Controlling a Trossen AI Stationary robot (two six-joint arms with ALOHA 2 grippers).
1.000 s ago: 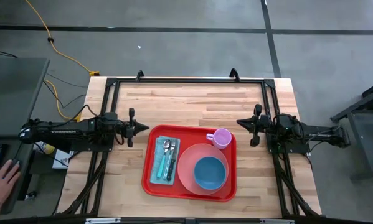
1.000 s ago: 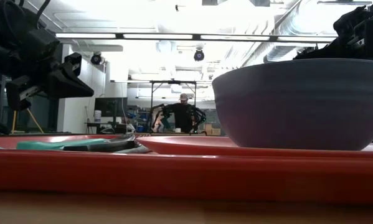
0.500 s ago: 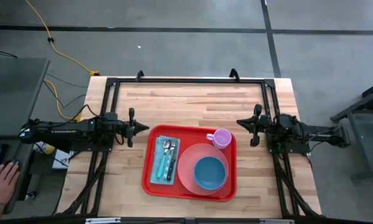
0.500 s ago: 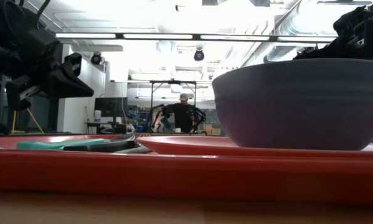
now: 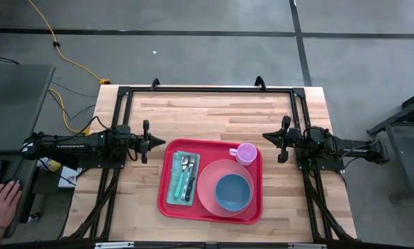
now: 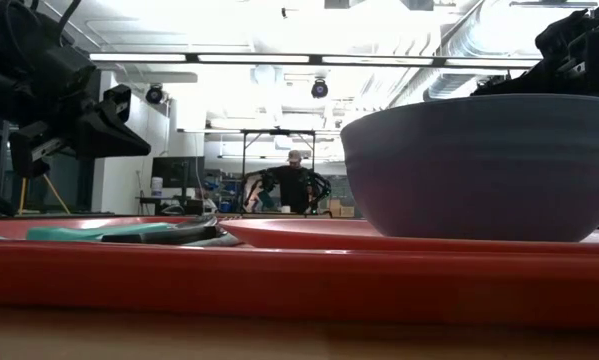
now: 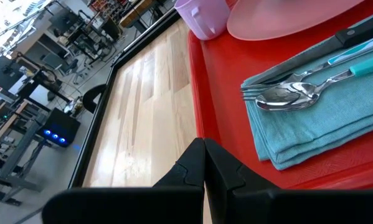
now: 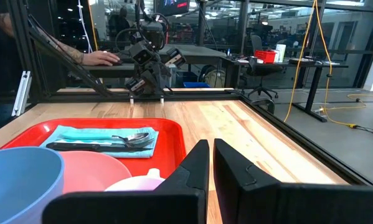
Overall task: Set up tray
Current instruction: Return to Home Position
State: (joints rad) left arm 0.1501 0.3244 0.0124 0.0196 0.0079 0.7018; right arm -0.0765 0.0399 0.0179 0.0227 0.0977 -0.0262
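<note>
High view: finds left gripper [image 5: 160, 142] and right gripper [image 5: 266, 135] stretched level, fingers pressed together, flanking one tray [image 5: 256, 202]; counts one plate [image 5: 207, 183], bowl [image 5: 232, 191], cup [image 5: 246, 153], napkin [image 5: 173, 185], three utensils [image 5: 186, 176].

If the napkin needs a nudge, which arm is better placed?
Left, likely. The blue napkin lies at the tray's left end, nearest the left gripper. The right gripper sits beyond the cup and plate.
</note>
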